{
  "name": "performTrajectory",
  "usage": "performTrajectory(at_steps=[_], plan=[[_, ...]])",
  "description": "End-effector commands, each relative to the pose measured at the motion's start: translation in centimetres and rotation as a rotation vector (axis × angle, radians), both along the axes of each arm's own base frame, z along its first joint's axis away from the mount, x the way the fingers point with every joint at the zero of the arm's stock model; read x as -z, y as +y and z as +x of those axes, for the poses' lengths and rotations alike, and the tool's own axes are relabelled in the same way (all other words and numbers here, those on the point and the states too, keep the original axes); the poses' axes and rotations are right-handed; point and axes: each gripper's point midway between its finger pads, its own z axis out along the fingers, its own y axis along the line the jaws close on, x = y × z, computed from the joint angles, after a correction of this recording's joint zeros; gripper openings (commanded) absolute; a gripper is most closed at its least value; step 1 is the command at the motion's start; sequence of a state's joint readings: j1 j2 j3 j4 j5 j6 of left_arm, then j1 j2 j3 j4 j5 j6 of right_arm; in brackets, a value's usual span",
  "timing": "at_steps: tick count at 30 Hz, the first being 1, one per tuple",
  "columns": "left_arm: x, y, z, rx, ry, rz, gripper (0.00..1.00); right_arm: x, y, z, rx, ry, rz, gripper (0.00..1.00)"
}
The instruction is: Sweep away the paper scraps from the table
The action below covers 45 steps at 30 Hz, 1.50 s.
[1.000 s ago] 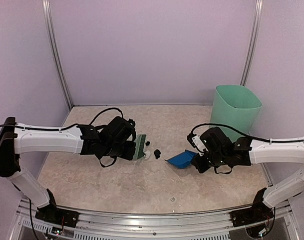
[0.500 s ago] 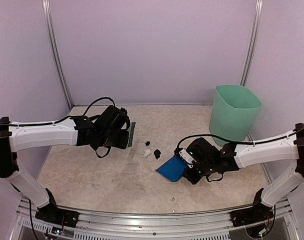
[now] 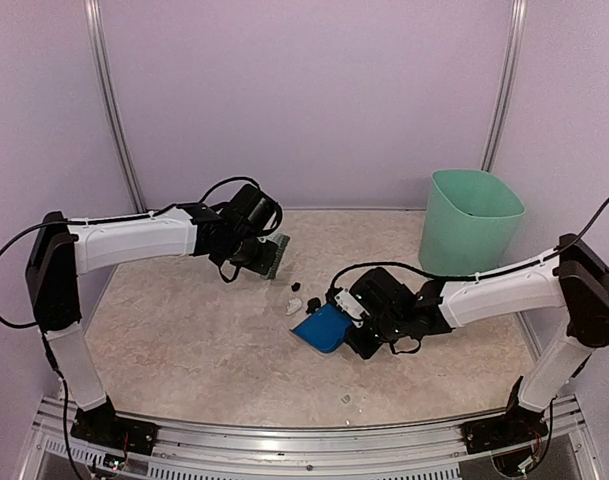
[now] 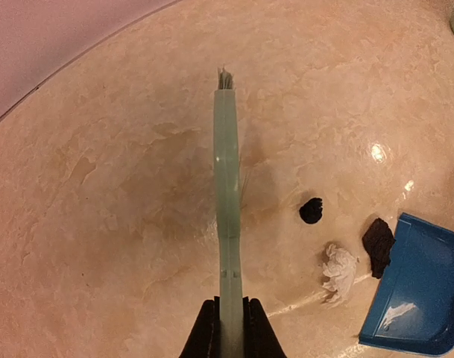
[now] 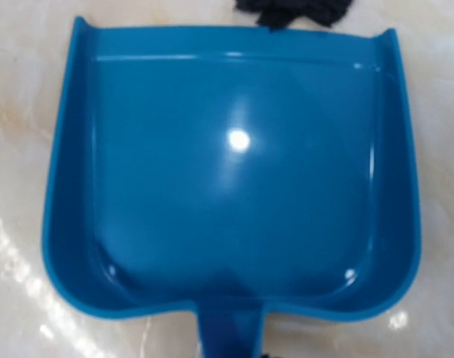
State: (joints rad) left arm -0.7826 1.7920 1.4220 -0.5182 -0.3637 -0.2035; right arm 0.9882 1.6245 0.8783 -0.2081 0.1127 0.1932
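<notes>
Three paper scraps lie mid-table: a small black one, a white one and a larger black one. My left gripper is shut on the handle of the green hand brush, which hangs just behind and left of the scraps. My right gripper is shut on the handle of the blue dustpan. The pan's open lip lies right beside the larger black scrap. The pan is empty.
A tall mint-green bin stands at the back right of the beige table. A tiny pale bit lies near the front rail. Purple walls close in the back and sides.
The right arm has slid the dustpan left and down onto the table, up to the scraps. The left arm has swung the brush back, behind the scraps.
</notes>
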Motion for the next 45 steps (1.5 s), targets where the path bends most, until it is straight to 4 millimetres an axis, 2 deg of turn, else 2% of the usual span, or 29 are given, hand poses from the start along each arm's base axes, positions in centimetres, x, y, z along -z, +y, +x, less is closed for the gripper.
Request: performTrajectory(at_steps=[1, 5, 11, 26, 29, 33, 39, 45], plan=[[1.4, -2.3, -0.3, 0.129, 0.073, 0.042, 0.0, 1.2, 1.0, -0.2, -0.043, 0.025, -0.028, 0.0], [2.8, -2.9, -1.0, 0.159, 0.119, 0.067, 0.0, 1.4, 1.3, 0.1, -0.039, 0.024, -0.03, 0.0], [4.0, -3.5, -3.3, 0.195, 0.172, 0.055, 0.0, 1.7, 1.3, 1.1, -0.022, 0.018, -0.022, 0.0], [2.9, -6.2, -8.4, 0.283, 0.204, -0.029, 0.0, 2.7, 0.7, 3.4, 0.047, -0.012, 0.0, 0.0], [2.2, -6.8, -9.5, 0.303, 0.199, -0.05, 0.0, 3.1, 0.7, 3.5, 0.052, -0.019, 0.004, 0.0], [0.9, -6.9, -10.0, 0.292, 0.177, -0.077, 0.0, 3.3, 0.8, 3.5, 0.053, -0.03, 0.02, 0.0], [-1.1, -5.9, -9.6, 0.24, 0.127, -0.097, 0.0, 3.4, 0.4, 3.8, 0.065, -0.073, 0.045, 0.0], [-4.0, -4.3, -9.7, 0.185, 0.07, -0.126, 0.0, 3.8, -0.2, 4.0, 0.081, -0.119, 0.06, 0.0]])
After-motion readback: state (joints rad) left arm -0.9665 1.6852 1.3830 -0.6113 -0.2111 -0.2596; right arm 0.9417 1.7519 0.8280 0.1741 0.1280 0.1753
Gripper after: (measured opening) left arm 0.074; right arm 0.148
